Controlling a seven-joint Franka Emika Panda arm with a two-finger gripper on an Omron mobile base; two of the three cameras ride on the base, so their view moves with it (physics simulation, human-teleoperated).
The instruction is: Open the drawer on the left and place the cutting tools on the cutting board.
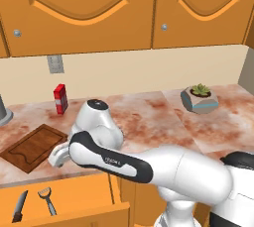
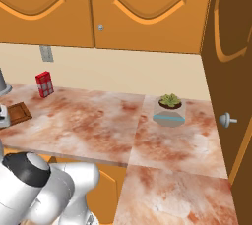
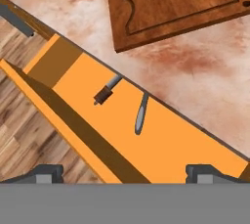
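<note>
The drawer (image 1: pixel 74 196) stands pulled out under the counter at the lower left, and its orange floor (image 3: pixel 146 140) runs slantwise through the hand view. In it lie the cutting tools. The brown-handled knife (image 1: pixel 20 206) (image 3: pixel 106 91) is on the left, and the grey peeler (image 1: pixel 47 199) (image 3: pixel 140 115) is just right of it. The dark brown cutting board (image 1: pixel 33 146) (image 3: pixel 176 8) (image 2: pixel 17 112) lies on the counter right behind the drawer. My gripper (image 1: pixel 56 159) (image 3: pixel 124 175) hangs open over the drawer's front part, above both tools and touching neither, with nothing between its fingers.
On the marbled counter stand a red box (image 1: pixel 60 98) near the back wall and a potted succulent (image 1: pixel 199 98) far right. A grey object (image 1: pixel 4 112) stands at the left edge. Orange upper cabinets (image 1: pixel 79 8) hang above. Wooden floor (image 3: pixel 24 120) lies below the drawer front.
</note>
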